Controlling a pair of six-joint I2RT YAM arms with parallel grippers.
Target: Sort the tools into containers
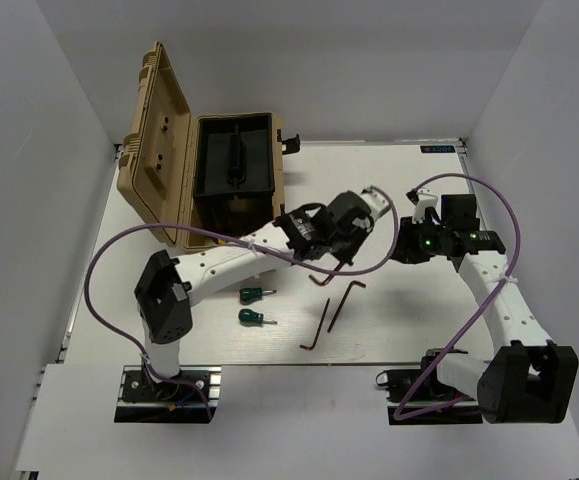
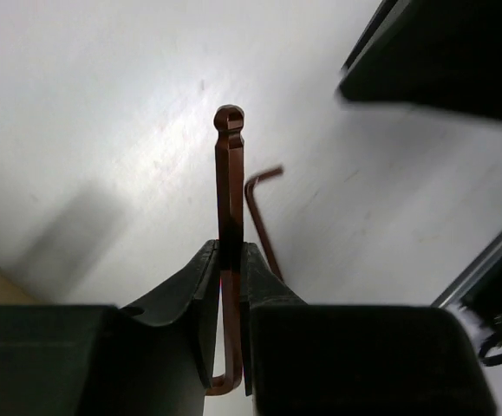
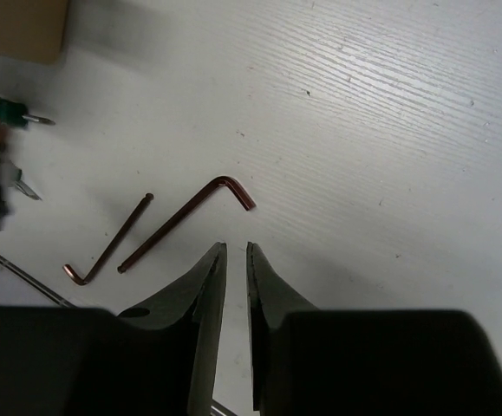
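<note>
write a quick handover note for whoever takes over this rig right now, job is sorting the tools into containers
Left gripper: jaws shut on a thin copper-brown L-shaped hex key, lifted.
Right gripper: jaws slightly open, empty, above the white table.
On the table: two more hex keys side by side, and two stubby green-handled screwdrivers nearer the left arm's base.
Open tan plastic toolbox at far left; contents cannot be made out.
Done: one hex key picked up.
Left: place it, then the four tools on the table. No pliers in view.
</note>
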